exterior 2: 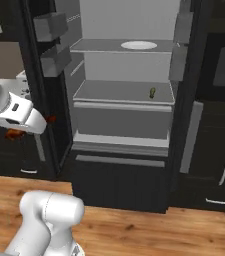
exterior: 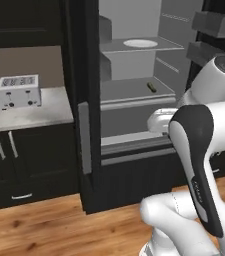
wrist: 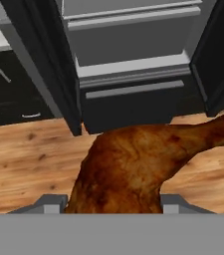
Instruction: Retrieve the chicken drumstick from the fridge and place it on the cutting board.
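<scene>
The reddish-brown chicken drumstick (wrist: 133, 164) sits large between my fingertips (wrist: 53, 202), thick end near the camera, thin end pointing right. My gripper (wrist: 114, 201) is shut on it, held out in front of the open fridge (wrist: 133, 45) above the wooden floor. In the right base view a bit of the drumstick (exterior 2: 15, 133) shows under my white hand, left of the fridge (exterior 2: 124, 95). The fridge (exterior: 134, 90) stands open with grey shelves. The cutting board is out of view.
A round white plate (exterior: 140, 43) lies on the upper shelf and a small green pickle-like item (exterior 2: 152, 92) on the middle shelf. Door bins (exterior 2: 51, 55) hang on the open left door. A white toaster (exterior: 18, 91) stands on the counter (exterior: 44, 114) to the left.
</scene>
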